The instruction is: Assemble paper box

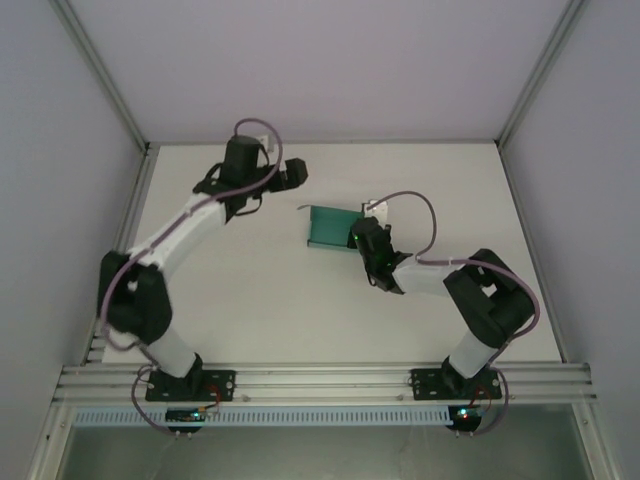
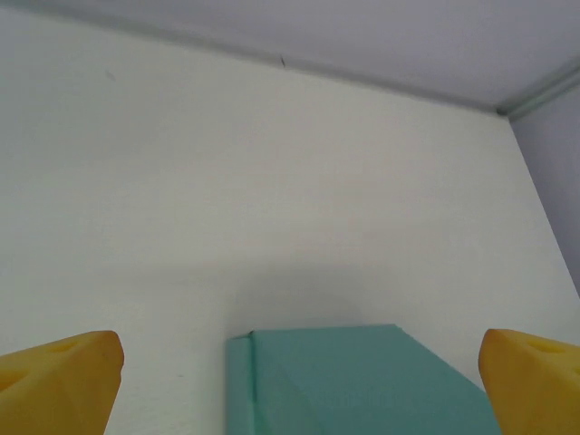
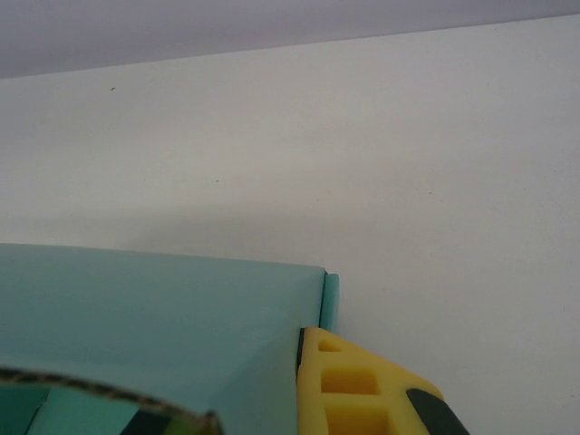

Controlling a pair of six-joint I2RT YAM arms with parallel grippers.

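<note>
Your paper box sits at the middle of the bench, its right wall pinched in the clenched right tool. The left tool hangs released, apart. Thin card, likely light and crushable: take 1 wall beside a fold.

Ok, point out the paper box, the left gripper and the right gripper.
paper box (image 1: 328, 228): top external view, middle of its teal panel.
left gripper (image 2: 299, 353): left wrist view, midway between its open jaws.
right gripper (image 1: 358, 234): top external view, where its jaws pinch the box's right edge.
</note>
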